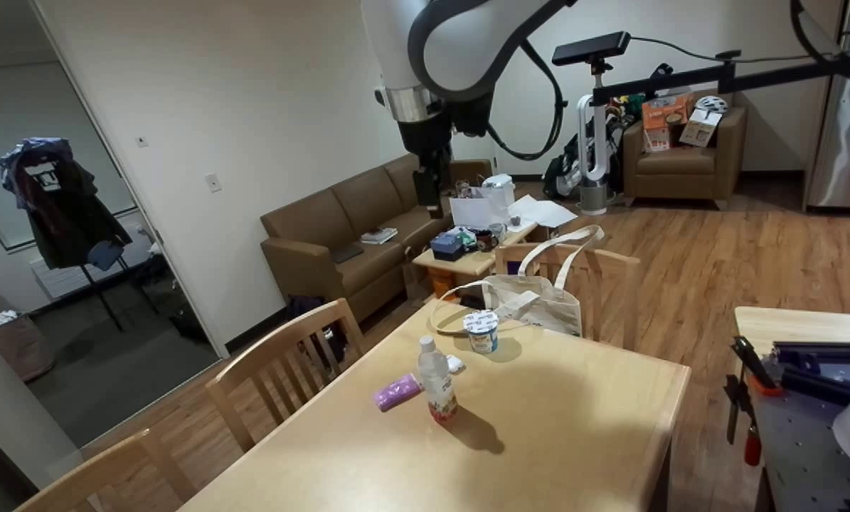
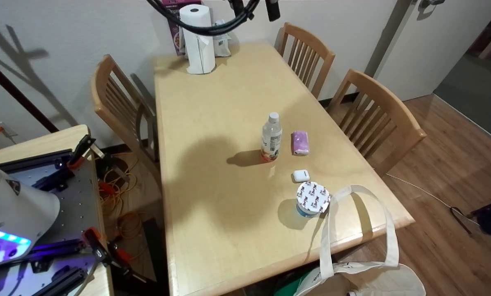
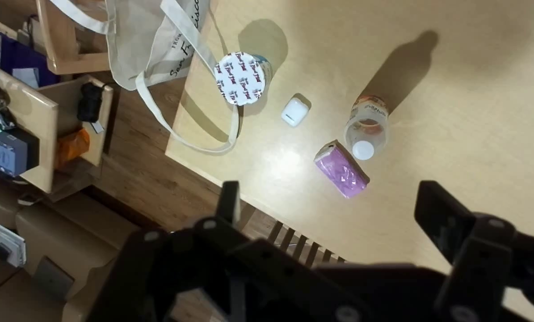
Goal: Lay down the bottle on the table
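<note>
Bottle (image 3: 368, 127) upright on table (image 3: 485, 147), below & well apart from gripper (image 3: 329, 203).
Gripper unclenched, fingertips (image 3: 439, 214) spread wide. Per wrist view: bottle out ahead of gap b/w them; purple pkt (image 3: 342, 173) just beside bottle, nearer that gap; sm. white case (image 3: 295, 112), then lidded cup (image 3: 240, 79), farther from gripper; tote bag (image 3: 130, 49) farthest, handle loop over table edge.

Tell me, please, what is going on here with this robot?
A robot arm is to lay the bottle down on the table, but that is not yet done. Its pincer is raised, open, and holds nothing. The bottle stands upright, with a purple packet beside it, a little apart.
</note>
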`<action>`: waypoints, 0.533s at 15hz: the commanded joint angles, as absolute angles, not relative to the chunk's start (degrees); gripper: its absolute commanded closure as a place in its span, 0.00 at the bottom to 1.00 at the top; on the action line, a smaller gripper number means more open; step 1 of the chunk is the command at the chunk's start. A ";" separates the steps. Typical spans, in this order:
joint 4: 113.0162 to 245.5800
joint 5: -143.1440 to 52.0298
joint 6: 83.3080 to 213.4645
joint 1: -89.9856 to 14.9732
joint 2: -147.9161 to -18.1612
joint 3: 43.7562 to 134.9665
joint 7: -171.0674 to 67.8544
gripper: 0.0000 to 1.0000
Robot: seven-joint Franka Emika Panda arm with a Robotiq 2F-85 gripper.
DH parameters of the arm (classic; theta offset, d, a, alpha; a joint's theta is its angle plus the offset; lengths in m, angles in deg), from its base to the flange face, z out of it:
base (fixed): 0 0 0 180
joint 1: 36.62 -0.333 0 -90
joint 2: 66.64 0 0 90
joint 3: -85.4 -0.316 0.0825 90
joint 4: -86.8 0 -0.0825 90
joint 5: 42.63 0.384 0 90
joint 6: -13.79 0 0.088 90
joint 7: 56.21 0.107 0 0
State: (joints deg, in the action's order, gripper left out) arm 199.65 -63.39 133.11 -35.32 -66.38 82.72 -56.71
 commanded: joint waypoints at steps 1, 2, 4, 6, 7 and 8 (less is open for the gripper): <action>199.78 -65.15 134.27 -36.36 -66.38 83.18 -56.38 0.00; 197.63 -65.22 132.08 -37.06 -68.22 82.57 -57.91 0.00; 193.48 -63.96 130.15 -38.33 -72.72 81.92 -61.44 0.00; 188.14 -61.24 125.11 -39.35 -77.36 81.59 -65.62 0.00; 184.87 -61.73 122.41 -39.81 -80.29 81.64 -65.02 0.00; 181.48 -62.22 119.60 -40.11 -83.23 81.93 -64.83 0.00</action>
